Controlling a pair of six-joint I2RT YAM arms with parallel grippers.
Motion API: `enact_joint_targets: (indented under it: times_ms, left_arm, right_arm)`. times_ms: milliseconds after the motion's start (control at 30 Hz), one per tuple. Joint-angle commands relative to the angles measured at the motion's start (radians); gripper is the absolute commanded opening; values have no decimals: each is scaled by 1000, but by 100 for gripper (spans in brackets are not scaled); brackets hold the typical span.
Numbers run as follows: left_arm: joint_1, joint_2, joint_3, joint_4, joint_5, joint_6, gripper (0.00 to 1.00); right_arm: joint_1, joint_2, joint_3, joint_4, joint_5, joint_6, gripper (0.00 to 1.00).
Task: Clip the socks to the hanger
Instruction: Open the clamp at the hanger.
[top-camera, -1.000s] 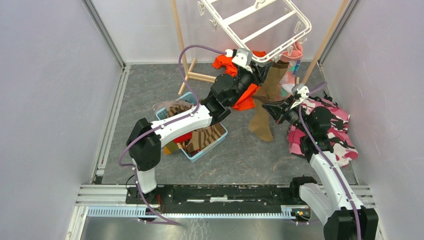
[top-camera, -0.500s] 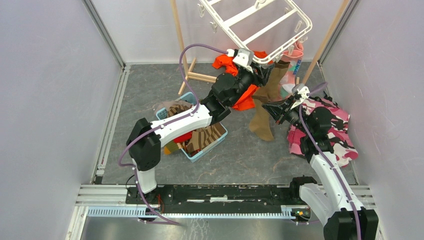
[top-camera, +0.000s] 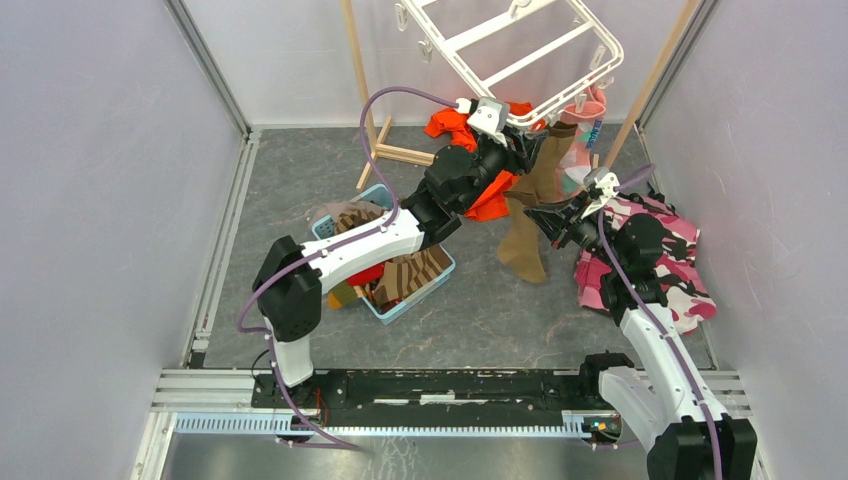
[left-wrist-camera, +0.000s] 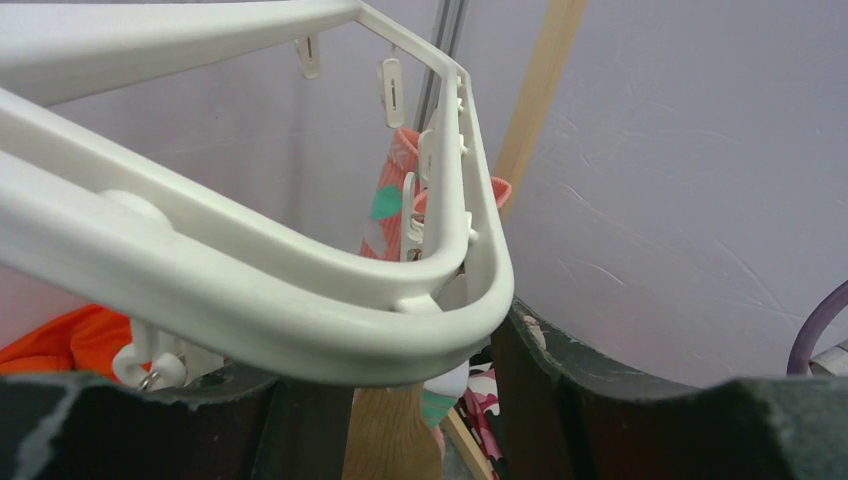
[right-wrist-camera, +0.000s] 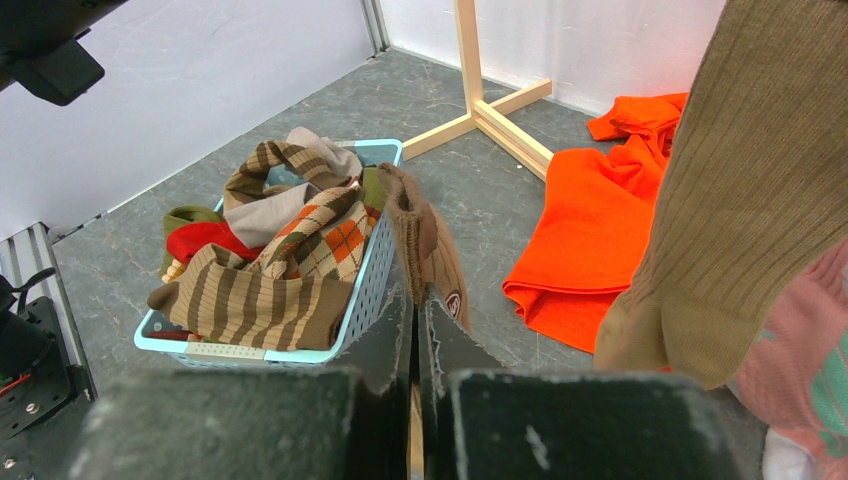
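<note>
The white hanger hangs tilted at the back; its rounded corner fills the left wrist view. A pink sock with teal patches and a plain brown sock hang from its clips. My left gripper is open, its fingers either side of the corner clip and the brown sock's top. My right gripper is shut on the cuff of a second brown sock, which droops to the floor. The hung brown sock is just right of it.
A light blue basket of striped, argyle and red socks sits under the left arm. An orange garment lies by the wooden stand. Pink camouflage cloth lies under the right arm. Walls close in on both sides.
My left gripper has hardly moved under the hanger's corner, and the hanger has not shifted. The right arm and its sock have not moved.
</note>
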Motion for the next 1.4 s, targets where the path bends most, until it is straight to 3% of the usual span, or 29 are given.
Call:
enact_joint_targets:
  times_ms: [0, 267, 533, 700, 1100, 1367]
  left_arm:
    - [0, 1, 52, 15, 7, 47, 56]
    - [0, -3, 65, 7, 11, 37, 56]
    - [0, -3, 74, -11, 18, 33, 28]
    - [0, -7, 89, -34, 36, 18, 6]
    - [1, -22, 86, -66, 16, -49, 3]
    - [16, -59, 58, -56, 96, -82, 2]
  right_arm:
    - [-3, -13, 9, 9, 19, 2, 0]
    - [-3, -16, 11, 7, 20, 1, 0]
    - [-3, -14, 12, 2, 21, -3, 0]
    - [-3, -13, 18, -2, 20, -9, 0]
    - [-3, 23, 138, -67, 108, -50, 0]
    - [-13, 159, 246, -119, -260, -141, 0]
